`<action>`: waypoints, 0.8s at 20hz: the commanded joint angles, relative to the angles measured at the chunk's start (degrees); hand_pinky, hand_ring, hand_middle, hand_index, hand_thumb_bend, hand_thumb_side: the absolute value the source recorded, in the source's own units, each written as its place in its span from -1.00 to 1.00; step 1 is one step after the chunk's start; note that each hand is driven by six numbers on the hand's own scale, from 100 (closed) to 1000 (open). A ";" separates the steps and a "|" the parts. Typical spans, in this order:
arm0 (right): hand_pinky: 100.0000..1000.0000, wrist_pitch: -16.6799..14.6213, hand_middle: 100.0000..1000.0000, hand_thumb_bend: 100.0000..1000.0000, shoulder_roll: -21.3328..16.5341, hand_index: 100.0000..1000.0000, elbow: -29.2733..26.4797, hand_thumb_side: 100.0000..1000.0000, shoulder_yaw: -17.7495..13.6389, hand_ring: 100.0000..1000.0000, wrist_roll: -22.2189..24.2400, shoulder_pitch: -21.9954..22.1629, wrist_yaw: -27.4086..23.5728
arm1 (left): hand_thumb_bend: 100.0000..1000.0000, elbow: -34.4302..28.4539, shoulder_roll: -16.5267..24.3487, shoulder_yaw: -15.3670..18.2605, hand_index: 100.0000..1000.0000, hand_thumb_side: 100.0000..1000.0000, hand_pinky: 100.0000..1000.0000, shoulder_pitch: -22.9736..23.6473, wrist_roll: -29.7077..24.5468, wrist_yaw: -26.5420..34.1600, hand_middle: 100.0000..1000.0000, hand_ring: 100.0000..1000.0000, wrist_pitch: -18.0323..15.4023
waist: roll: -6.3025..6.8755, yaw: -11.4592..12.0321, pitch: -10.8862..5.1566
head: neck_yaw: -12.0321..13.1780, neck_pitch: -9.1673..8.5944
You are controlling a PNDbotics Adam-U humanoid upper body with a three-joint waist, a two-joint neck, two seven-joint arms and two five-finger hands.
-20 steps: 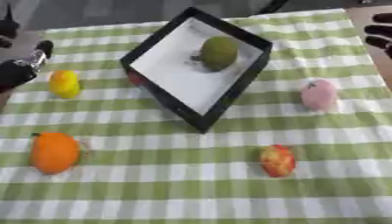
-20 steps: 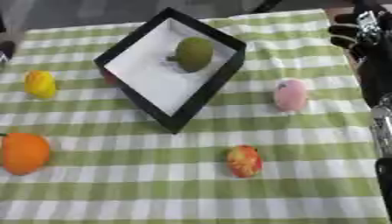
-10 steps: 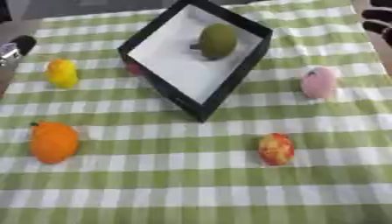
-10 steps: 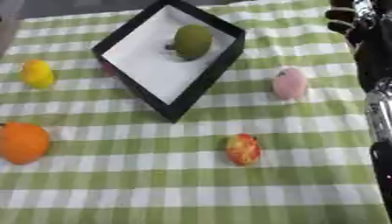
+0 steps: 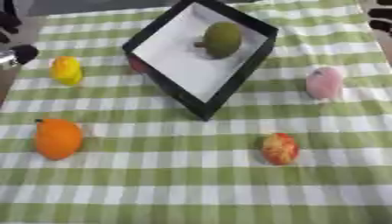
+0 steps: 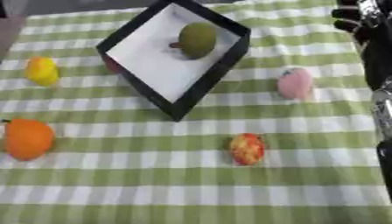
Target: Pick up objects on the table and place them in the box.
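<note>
Right, a green-and-white checked cloth covers the counter, and a black-walled square box with a white floor sits turned like a diamond toward the far middle. One item already inside: a green pear-shaped fruit in the box's far corner. A small red thing peeks out against the box's left outer wall, mostly hidden, can't identify it.

Loose on the cloth: a yellow lemon-like fruit far left, a round orange fruit near left, a red-and-yellow apple-like fruit near right of centre, and a pink peach-like fruit to the right of the box.

The robot's right hand is at the far right corner, black, fingers look open and hold nothing; the pink fruit lies nearest it but well apart, below and to its left. The left hand shows only as a dark bit at the far left edge beside the yellow fruit, not touching; can't tell its finger state.
</note>
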 commanded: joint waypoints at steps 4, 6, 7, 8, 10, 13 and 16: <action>0.58 -0.55 0.32 -1.00 -2.86 0.78 -0.78 0.11 -0.40 0.44 -0.29 -0.64 -0.55 | -0.03 -2.17 4.47 -1.22 0.70 0.03 0.58 -0.45 -6.47 0.41 0.52 0.55 -0.08 | -1.43 -0.01 -0.55 | 0.17 0.31; 0.58 -0.60 0.32 -1.00 -3.09 0.78 -0.74 0.11 -0.33 0.44 -0.27 -0.57 -0.65 | 0.00 -2.34 5.12 -2.04 0.70 0.00 0.60 -0.69 -9.60 0.27 0.54 0.58 -0.63 | -1.51 0.06 -0.72 | 0.23 0.31; 0.58 -0.59 0.32 -1.00 -3.15 0.78 -0.71 0.11 -0.28 0.44 -0.25 -0.52 -0.69 | 0.00 -2.37 5.43 -2.40 0.69 -0.01 0.60 -0.77 -11.25 0.25 0.54 0.58 -0.97 | -1.53 0.11 -0.80 | 0.26 0.31; 0.58 -0.58 0.32 -1.00 -3.20 0.78 -0.68 0.11 -0.24 0.44 -0.23 -0.47 -0.71 | 0.02 -2.42 5.72 -2.64 0.69 -0.03 0.60 -0.83 -12.75 0.16 0.55 0.59 -1.29 | -1.53 0.15 -0.88 | 0.26 0.31; 0.58 -0.54 0.32 -1.00 -3.28 0.78 -0.61 0.11 -0.17 0.44 -0.21 -0.33 -0.70 | 0.05 -2.56 6.16 -2.84 0.69 -0.13 0.61 -0.98 -14.93 -0.46 0.56 0.59 -1.80 | -1.48 0.23 -1.03 | 0.22 0.31; 0.58 -0.49 0.32 -1.00 -3.29 0.78 -0.53 0.11 -0.12 0.44 -0.20 -0.13 -0.65 | 0.06 -2.61 6.49 -3.24 0.68 -0.22 0.61 -0.92 -16.94 -0.97 0.56 0.60 -2.33 | -1.44 0.19 -1.18 | 0.10 0.31; 0.57 -0.45 0.32 -1.00 -3.38 0.78 -0.45 0.11 -0.11 0.44 -0.25 0.15 -0.54 | 0.09 -2.55 6.70 -3.68 0.67 -0.32 0.61 -0.82 -18.48 -0.90 0.53 0.60 -2.61 | -1.38 0.07 -1.30 | 0.15 0.31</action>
